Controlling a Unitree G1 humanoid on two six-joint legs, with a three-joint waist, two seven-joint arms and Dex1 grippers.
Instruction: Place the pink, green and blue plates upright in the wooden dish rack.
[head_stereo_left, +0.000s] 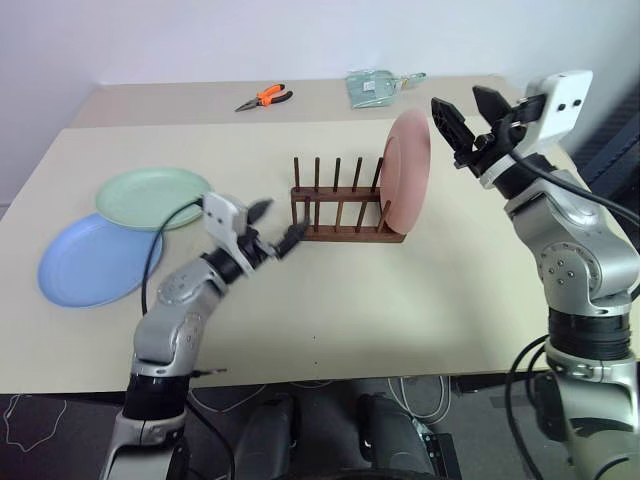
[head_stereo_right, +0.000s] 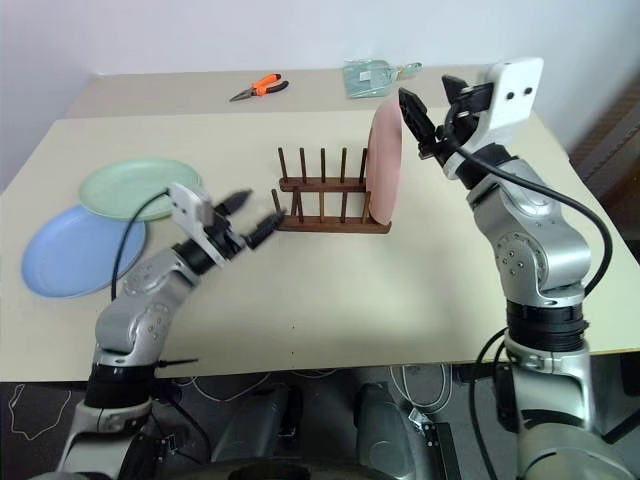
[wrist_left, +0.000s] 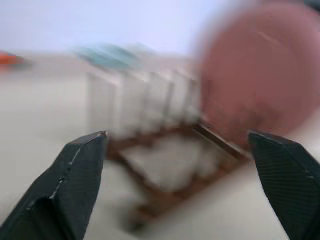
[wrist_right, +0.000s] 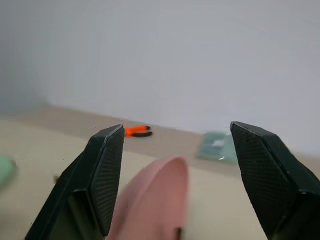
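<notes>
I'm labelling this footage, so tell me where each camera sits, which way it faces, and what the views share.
Left eye and right eye views: on the head, looking forward and down at the table, both arms in frame.
Left wrist view: along the open left tool toward the wooden dish rack and pink plate.
Right wrist view: along the open right tool, over the pink plate's rim toward the orange pliers.
Shared: the pink plate appears in every view.
</notes>
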